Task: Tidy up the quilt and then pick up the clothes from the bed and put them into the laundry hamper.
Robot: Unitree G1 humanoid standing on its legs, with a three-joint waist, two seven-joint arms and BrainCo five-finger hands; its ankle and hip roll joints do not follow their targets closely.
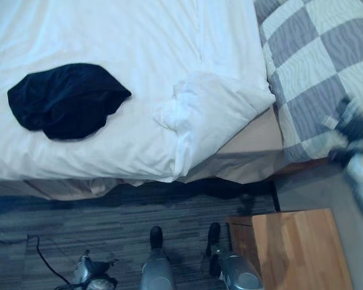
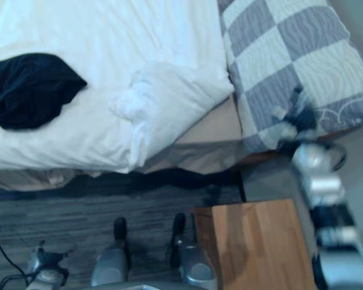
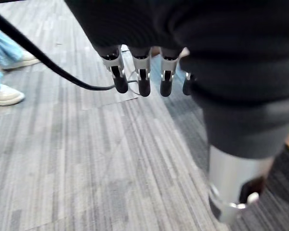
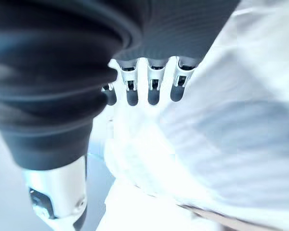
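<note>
We count one white quilt, one dark garment, one checked pillow and one wooden nightstand. The quilt covers the bed from the far side to its near edge, and its near right corner is folded back on itself in a bunched lump, leaving a strip of tan sheet bare between the lump and the pillow. The dark garment lies crumpled on top of the quilt at the left, well apart from the folded corner, its long axis running left to right with a pointed end aimed right toward that corner. The grey and pale checked pillow sits at the far right of the bed, and the nightstand stands on the floor near us at the right, just below the pillow's corner. Our left hand hangs low over the grey striped floor at the near left, its fingers straight, relaxed and holding nothing; a person's pale shoes show on the floor beyond it. Our right hand is raised at the right, over the near edge of the pillow; in its wrist view the fingers hang straight above pale cloth, released and grasping nothing.
</note>
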